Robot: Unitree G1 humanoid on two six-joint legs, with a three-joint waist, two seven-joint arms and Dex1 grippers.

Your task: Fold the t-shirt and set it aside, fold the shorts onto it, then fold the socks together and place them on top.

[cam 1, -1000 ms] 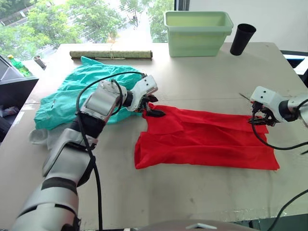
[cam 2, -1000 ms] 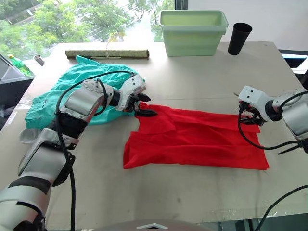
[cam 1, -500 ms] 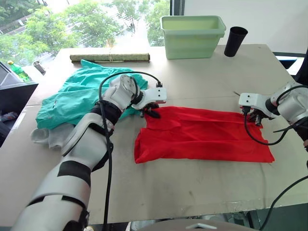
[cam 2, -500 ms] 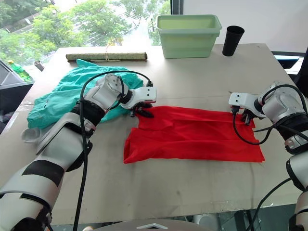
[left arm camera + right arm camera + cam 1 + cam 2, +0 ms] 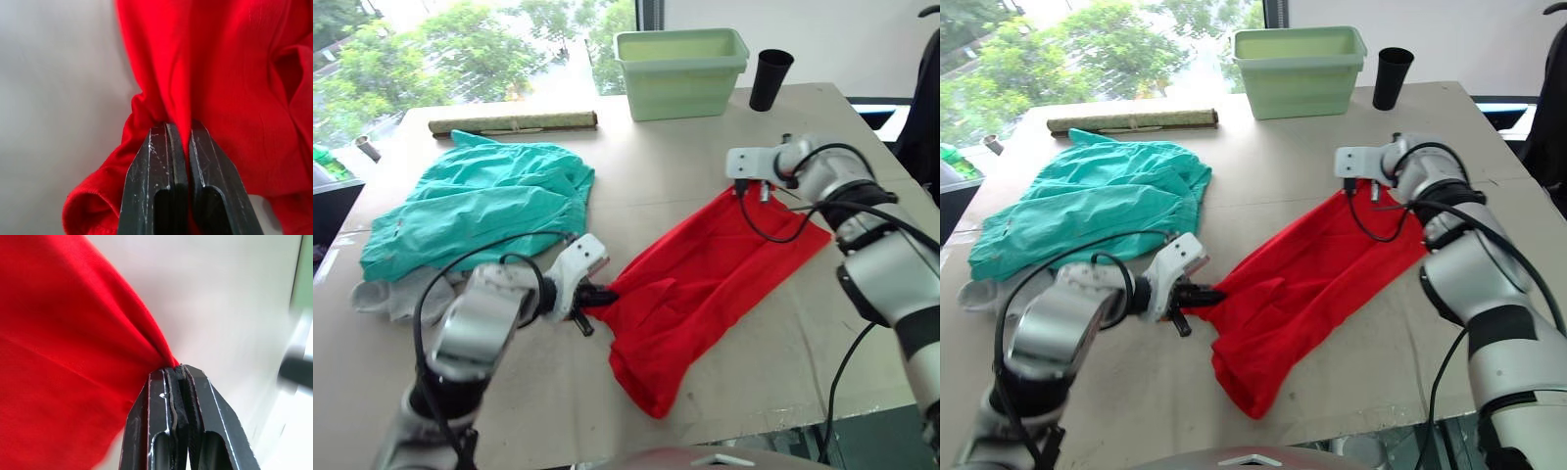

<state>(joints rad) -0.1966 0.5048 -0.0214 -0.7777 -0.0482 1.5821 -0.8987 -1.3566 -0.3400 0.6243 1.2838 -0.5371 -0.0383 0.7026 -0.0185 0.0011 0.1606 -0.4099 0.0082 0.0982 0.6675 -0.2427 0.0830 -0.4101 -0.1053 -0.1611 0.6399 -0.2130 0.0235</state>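
— What carries it all?

— A pale table (image 5: 685, 176), running from the window edge at the top of the frame to the bottom.

— And on it?

— A red t-shirt (image 5: 705, 284) lies slantwise right of centre, bunched toward the lower middle. Teal shorts (image 5: 480, 211) spread at the left; grey-white socks (image 5: 386, 294) poke out from under their lower left edge. Along the top edge: a rolled mat (image 5: 514, 122) upper left, a green tub (image 5: 680, 59) top centre, a black cup (image 5: 769, 78) just right of it.

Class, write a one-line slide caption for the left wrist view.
Left gripper jaws shut on a pinched fold of the red t-shirt at the table surface.
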